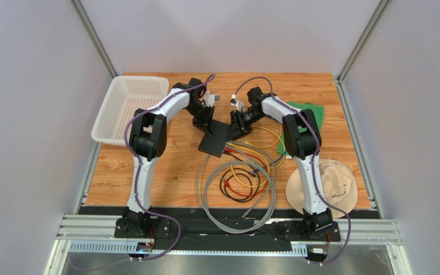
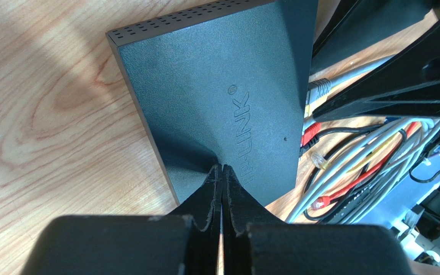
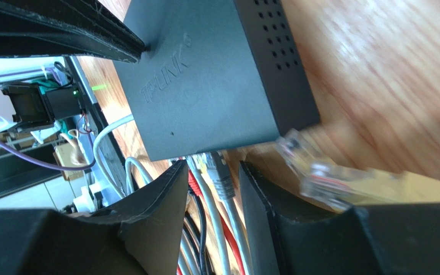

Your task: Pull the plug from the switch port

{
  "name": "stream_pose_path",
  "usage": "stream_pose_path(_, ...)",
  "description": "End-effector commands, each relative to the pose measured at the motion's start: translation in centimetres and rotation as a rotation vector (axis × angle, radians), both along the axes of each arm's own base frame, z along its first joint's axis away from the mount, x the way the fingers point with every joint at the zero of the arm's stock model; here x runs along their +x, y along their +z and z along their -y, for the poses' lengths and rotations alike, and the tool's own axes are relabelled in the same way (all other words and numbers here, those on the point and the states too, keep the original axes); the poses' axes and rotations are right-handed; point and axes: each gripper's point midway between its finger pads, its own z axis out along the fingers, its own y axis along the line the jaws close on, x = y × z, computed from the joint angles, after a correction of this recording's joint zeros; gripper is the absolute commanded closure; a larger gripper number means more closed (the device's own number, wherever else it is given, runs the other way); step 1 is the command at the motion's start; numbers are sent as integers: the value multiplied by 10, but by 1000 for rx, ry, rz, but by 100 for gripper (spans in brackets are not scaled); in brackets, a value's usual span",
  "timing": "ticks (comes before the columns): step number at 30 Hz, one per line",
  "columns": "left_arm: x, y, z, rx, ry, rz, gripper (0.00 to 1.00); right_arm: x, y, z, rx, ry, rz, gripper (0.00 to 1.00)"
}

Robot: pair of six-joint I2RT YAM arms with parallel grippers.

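switch (image 1: 215,139) lies diagonally, ports facing near-right (toward cables (image 1: 245,175)).

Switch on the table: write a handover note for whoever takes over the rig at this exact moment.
Left gripper: shut, tips pressed down on the top of the switch, pinning it.
Right gripper: open, fingers either side of the grey plug at the port edge, not closed on it.
Switch: flat on the table, mid-way between the arms, several cables plugged in. A clear plug lies loose by its corner.
Done: switch held, right gripper lined up.
Left: close on the grey plug and pull it straight out of the port.
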Motion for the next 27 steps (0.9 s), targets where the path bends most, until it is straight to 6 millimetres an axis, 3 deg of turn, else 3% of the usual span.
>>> stream_pose_path(1, 3, -18, -5, 66, -33, 24, 100, -9, -30, -1, -105, 71, 37, 56)
stream_pose_path(5, 3, -18, -5, 66, -36, 24, 100, -18, -38, -4, -155, 130, 61, 60)
stream_pose_path(8, 3, -19, -5, 68, -39, 26, 100, -15, -44, -1, -193, 124, 76, 66)
stream_pose_path(18, 3, -16, -5, 66, -41, 32, 100, -4, -52, 10, -230, 69, 75, 71)
stream_pose_path(26, 2, -15, -9, 79, -45, 30, 100, -4, -59, 20, -313, 66, 95, 100)
stream_pose_path(27, 2, -15, -10, 80, -43, 27, 100, -7, -61, 21, -319, 73, 90, 100)
